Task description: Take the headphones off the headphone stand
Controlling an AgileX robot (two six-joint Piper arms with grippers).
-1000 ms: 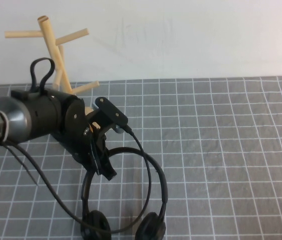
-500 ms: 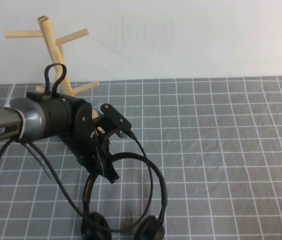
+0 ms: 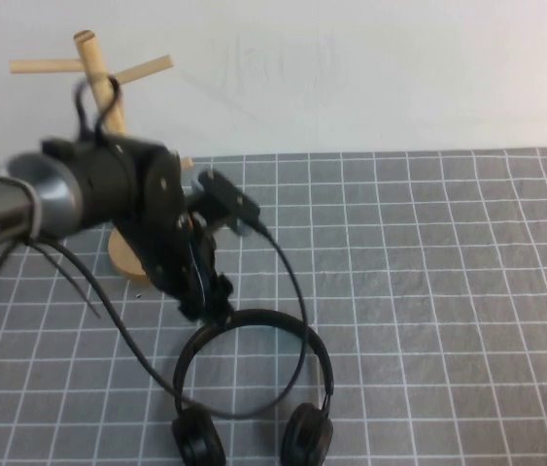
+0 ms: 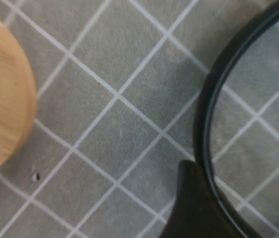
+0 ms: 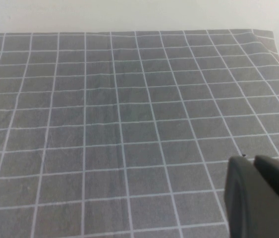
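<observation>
1. A grey cloth mat (image 3: 448, 291) printed with a white grid covers the table, with a plain white wall behind it.
2. The left arm (image 3: 50, 199), matte black and grey with trailing cables, reaches in from the left; the right arm is absent from the high view.
3. The headphone stand (image 3: 93, 68) is pale wood: a slanted pole, short pegs, a round disc base. It stands behind the left arm, bare of the headphones.
4. The headphones (image 3: 254, 388), matte black, lie flat on the mat near the front edge, thin headband arched toward the stand, round padded cups nearest the camera.
5. The left gripper (image 3: 210, 296) sits at the band's top; it is open, the band released.
6. The right gripper (image 5: 258, 198) hovers over bare mat, well apart; it is shut and empty.
</observation>
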